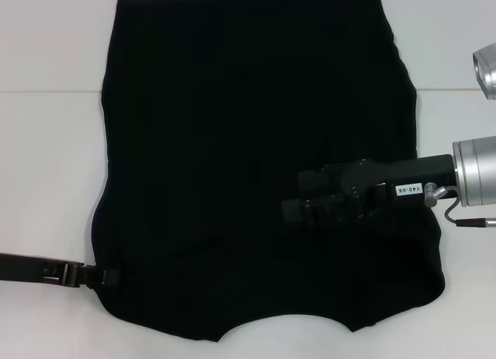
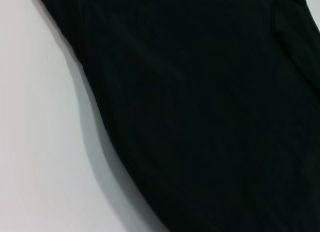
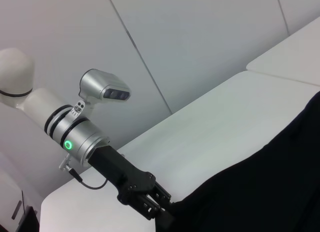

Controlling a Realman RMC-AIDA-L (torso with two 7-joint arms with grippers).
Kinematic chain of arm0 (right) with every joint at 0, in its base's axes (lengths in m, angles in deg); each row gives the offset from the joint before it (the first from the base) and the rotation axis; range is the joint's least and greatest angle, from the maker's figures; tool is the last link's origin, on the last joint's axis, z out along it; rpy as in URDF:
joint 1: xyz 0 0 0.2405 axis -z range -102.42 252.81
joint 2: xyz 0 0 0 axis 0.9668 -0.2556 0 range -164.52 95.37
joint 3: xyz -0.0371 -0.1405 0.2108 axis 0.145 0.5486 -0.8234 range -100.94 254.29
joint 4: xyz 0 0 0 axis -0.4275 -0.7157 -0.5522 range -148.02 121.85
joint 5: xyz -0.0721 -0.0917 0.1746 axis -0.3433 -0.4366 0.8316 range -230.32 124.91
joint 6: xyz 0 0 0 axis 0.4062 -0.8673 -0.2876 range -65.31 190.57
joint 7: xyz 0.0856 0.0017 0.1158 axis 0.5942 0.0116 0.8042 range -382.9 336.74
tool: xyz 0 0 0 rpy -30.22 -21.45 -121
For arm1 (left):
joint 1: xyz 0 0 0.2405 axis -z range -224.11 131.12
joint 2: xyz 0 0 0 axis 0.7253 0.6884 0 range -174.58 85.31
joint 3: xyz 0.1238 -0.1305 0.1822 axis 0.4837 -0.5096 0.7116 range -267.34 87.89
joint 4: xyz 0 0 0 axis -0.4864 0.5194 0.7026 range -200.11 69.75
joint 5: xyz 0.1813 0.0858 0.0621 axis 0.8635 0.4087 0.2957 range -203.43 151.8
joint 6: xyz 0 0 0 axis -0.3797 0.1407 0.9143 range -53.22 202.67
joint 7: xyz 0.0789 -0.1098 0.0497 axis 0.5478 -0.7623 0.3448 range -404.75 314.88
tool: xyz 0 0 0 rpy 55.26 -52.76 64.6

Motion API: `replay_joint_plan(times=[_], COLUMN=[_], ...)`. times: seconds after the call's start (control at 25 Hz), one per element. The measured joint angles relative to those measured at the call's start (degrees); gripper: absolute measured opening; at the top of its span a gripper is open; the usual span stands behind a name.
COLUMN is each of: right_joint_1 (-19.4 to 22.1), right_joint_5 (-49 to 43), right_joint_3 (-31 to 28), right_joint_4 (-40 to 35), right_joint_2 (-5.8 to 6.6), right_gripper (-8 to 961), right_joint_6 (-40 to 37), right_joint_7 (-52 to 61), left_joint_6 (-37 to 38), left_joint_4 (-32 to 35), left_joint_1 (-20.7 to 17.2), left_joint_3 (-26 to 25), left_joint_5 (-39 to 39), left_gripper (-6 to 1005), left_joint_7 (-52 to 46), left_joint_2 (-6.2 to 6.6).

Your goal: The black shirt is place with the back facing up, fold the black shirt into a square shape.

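Left claw (image 1: pixel 108 277): low at the near left edge of the black shirt (image 1: pixel 256 142), reaching in from the robot's left. In the right wrist view its fingers (image 3: pixel 150 208) meet the cloth's edge, so it looks closed on the shirt's edge, probably to hold or lift that side for a fold.

Right claw (image 1: pixel 298 208): hovering over or resting on the right half of the shirt, its body stretched in from the robot's right. Its fingers are open, though black on black half hides them.

Black shirt: spread flat on the table (image 1: pixel 46 165), filling most of the head view. The curved neckline is at the near edge, the straight hem at the far edge. No sleeves stick out at either side, so the sides appear already folded in, leaving a tall rectangle.

Table: white and bare around the cloth, with a seam line running across at the far part.

Step in hand: judged as preparing a lengthwise fold, bringing the near edge toward the far one to shorten the rectangle into a square.

Risk: a thin edge grip may slip, or drag the layers askew.
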Motion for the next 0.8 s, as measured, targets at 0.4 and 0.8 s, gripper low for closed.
replay_joint_plan(times=[0.4,0.8], right_joint_1=[0.26,4.57], right_joint_5=[-0.37,-2.87], right_joint_3=[-0.27,-0.53], right_joint_4=[-0.49,-4.21], right_joint_2=[0.80,7.07], right_gripper=[931,930], right_joint_6=[-0.21,0.48], right_joint_7=[3.57,22.70], left_joint_6=[0.43,1.72], left_joint_4=[-0.03,-0.10], left_joint_1=[0.10,0.10], left_joint_3=[-0.41,-1.13], left_joint_5=[-0.05,-2.11], left_gripper=[272,64], left_joint_7=[-0.25,0.11], left_joint_2=[0.21,0.45])
